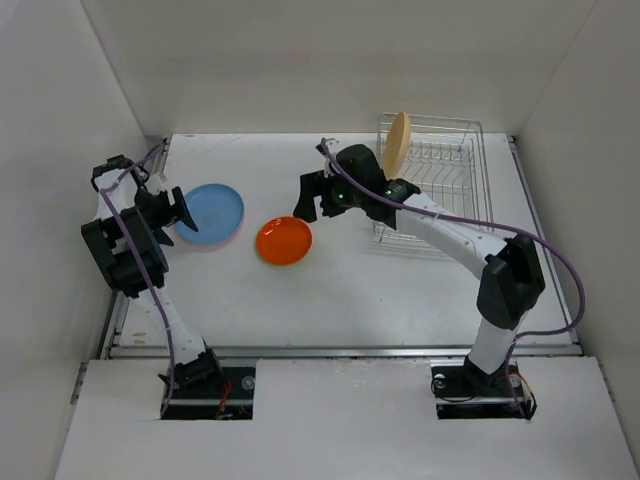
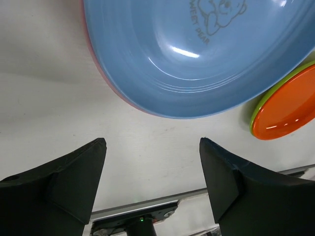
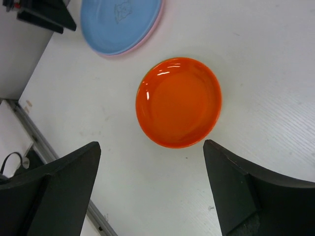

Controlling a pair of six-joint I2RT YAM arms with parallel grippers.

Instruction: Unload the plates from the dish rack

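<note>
The blue plate [image 1: 210, 213] lies on the table at the left, stacked on the pink plate, whose rim [image 2: 106, 81] shows under it. The orange-red plate [image 1: 284, 241] lies in the middle on the lime green plate, of which only the rim [image 2: 258, 105] shows. The cream-yellow plate [image 1: 398, 143] stands upright in the dish rack [image 1: 450, 190] at the back right. My left gripper [image 1: 183, 212] is open and empty at the blue plate's left edge [image 2: 197, 54]. My right gripper [image 1: 310, 208] is open and empty high above the table near the orange-red plate [image 3: 178, 102].
White walls close in the table on the left, back and right. A metal rail [image 1: 340, 351] runs along the table's near edge. The right arm's purple cable [image 1: 560, 260] loops over the right side. The left gripper's fingers [image 3: 44, 14] show at the right wrist view's top left.
</note>
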